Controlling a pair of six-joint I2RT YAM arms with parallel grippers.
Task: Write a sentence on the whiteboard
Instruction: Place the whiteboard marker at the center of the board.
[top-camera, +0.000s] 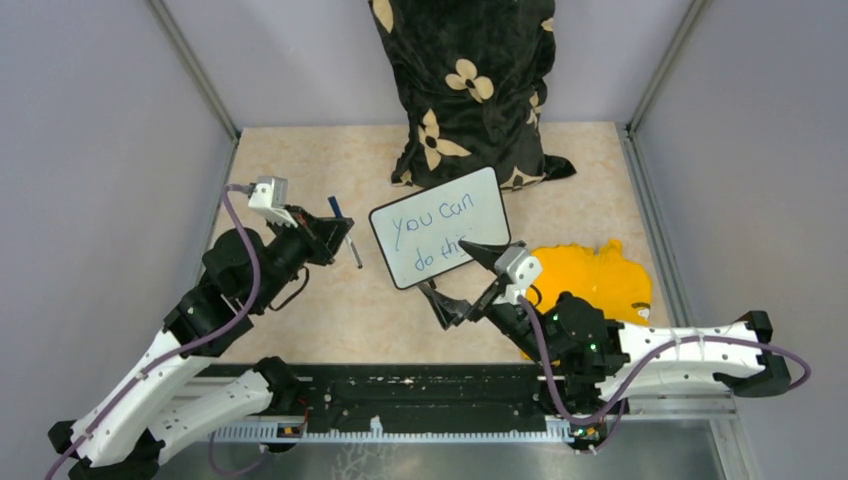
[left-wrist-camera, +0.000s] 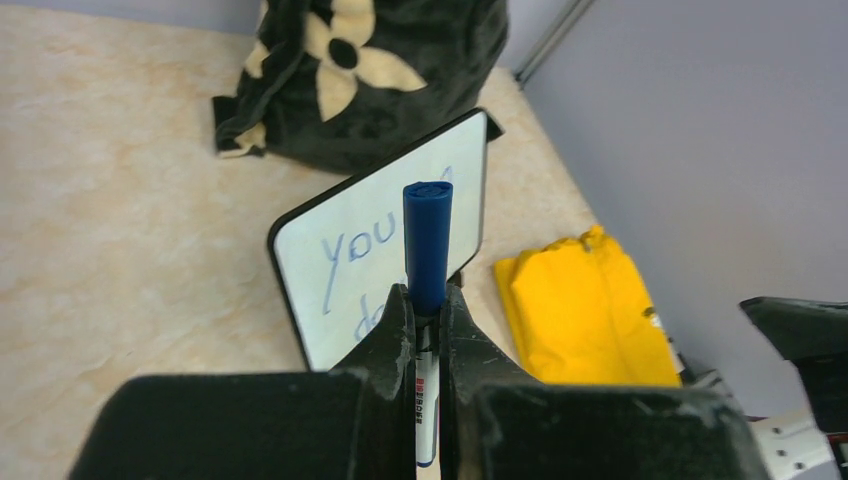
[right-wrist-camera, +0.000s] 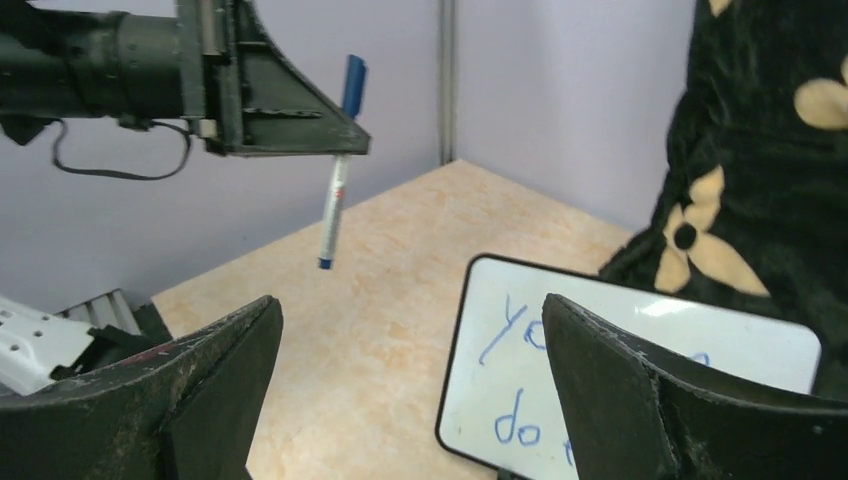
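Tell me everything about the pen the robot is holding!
The marker is slim, with a white barrel, a dark blue cap on its upper end and a blue tip pointing down. The left gripper is clamped on it just below the cap. It hangs nearly upright above the table, touching nothing else.

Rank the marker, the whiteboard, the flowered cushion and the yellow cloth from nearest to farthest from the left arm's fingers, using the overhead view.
1. The marker, clamped in the left fingers.
2. The whiteboard, just to their right.
3. The flowered cushion, at the back.
4. The yellow cloth, on the far right.
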